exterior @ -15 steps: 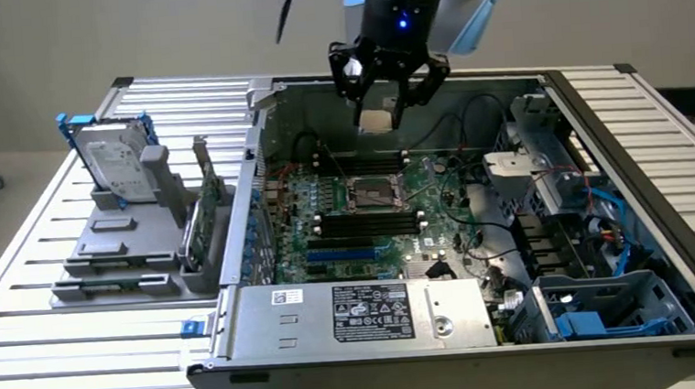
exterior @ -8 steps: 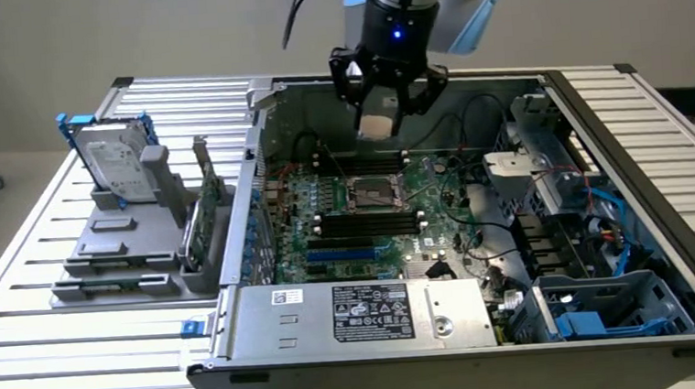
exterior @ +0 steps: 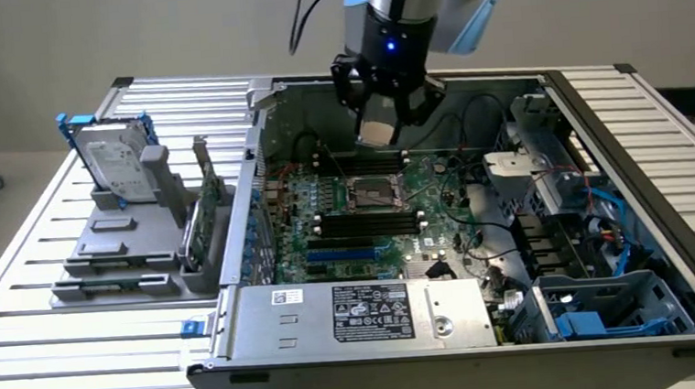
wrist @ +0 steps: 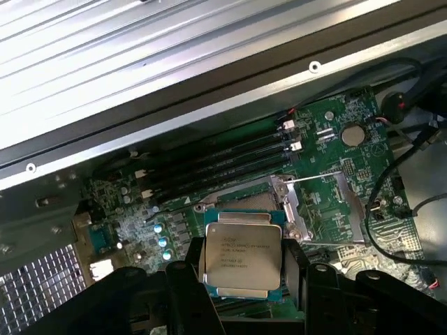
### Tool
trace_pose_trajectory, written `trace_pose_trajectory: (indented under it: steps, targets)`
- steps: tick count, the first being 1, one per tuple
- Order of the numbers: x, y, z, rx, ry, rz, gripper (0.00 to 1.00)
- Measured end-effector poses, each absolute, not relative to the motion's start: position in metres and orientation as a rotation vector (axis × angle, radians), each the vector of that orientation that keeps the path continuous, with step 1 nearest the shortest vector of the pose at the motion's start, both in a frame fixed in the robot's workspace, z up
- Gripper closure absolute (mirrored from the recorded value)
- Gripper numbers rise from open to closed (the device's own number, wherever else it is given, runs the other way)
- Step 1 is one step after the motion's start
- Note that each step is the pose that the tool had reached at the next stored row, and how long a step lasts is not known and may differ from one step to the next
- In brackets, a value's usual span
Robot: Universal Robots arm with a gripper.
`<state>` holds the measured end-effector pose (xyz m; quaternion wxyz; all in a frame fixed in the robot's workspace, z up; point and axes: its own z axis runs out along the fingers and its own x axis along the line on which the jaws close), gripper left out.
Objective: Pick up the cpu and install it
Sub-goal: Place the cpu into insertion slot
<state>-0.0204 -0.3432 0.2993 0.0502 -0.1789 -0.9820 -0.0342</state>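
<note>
Cpu (wrist: 242, 257), square with pale silver printed top, gripped by pincer (wrist: 244, 272).

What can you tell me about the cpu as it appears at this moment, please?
The cpu is a small, thin, square chip with a pale silver metal lid bearing fine print and a green edge. The black fingers of the gripper clamp two opposite sides. It hangs above the motherboard inside the open case, not yet in the socket.
</note>
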Motion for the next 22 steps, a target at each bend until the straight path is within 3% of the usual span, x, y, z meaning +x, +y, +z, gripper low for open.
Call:
trace_pose_trajectory:
  steps: [22]
  targets:
    - [-0.02,-0.343,0.26,-1.135,-2.835,-0.133,0.46]
